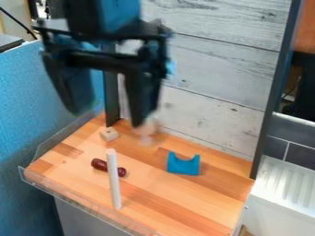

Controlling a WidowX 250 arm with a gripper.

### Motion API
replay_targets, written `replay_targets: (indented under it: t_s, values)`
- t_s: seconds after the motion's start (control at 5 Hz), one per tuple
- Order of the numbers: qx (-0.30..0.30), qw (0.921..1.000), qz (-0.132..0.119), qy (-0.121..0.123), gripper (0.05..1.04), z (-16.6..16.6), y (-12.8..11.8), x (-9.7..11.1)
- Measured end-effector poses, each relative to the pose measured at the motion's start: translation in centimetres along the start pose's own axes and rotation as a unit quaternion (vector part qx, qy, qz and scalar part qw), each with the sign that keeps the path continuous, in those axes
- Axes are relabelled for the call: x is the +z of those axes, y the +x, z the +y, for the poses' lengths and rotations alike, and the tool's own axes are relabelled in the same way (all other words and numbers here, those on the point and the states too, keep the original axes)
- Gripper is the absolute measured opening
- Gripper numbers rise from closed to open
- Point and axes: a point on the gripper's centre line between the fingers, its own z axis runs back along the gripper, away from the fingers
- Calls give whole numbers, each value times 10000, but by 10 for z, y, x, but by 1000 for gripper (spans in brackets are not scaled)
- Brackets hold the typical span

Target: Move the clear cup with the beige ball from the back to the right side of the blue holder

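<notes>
"Along the near edge, what runs there?"

"A clear rim point(69, 197), edging the wooden counter point(166, 196). It's the closest I can point to for a container, and it borders the counter that carries the pieces."

"And just past it?"

"A white rod point(114, 182), standing upright. Behind it lies a dark red peg point(99, 164) on its side, partly hidden by the rod; I can't tell whether they touch."

"Anything with a hollow?"

"The blue block point(183, 167), well off to the view's right. It has a scooped top, facing up."

"Farther back?"

"A small wooden cube point(109, 134) with a dark spot on it, resting near the dark post point(111, 99). Beside it is a pale shape point(148, 132), just below one fingertip in view, too blurred to name or to say what bears it."

"How far along do things look?"

"Barely begun, I'd judge: rod, peg, block and cube each rest directly on the counter, none stacked, none gripped."

"So the claw point(109, 114)?"

"High above the near left part of the counter, fingers spread well apart, before the plank wall point(212, 69)."
</notes>
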Motion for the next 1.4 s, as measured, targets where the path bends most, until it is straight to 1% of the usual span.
replay_targets:
  t_s: [0.2,0.4,0.6,0.8,1.0,1.2,1.4]
  values:
    - [238,9997,-21,-15,1003,18,21,-9]
    - [429,9986,-285,-78,1001,33,46,-15]
    - [546,9977,-384,-93,1001,49,72,-34]
    - [538,9963,-663,-33,1001,58,94,-49]
    - [593,9929,-1022,151,1001,67,112,-61]
    - [644,9925,-1026,188,1001,66,125,-78]
    - [809,9900,-1101,349,1001,71,146,-92]
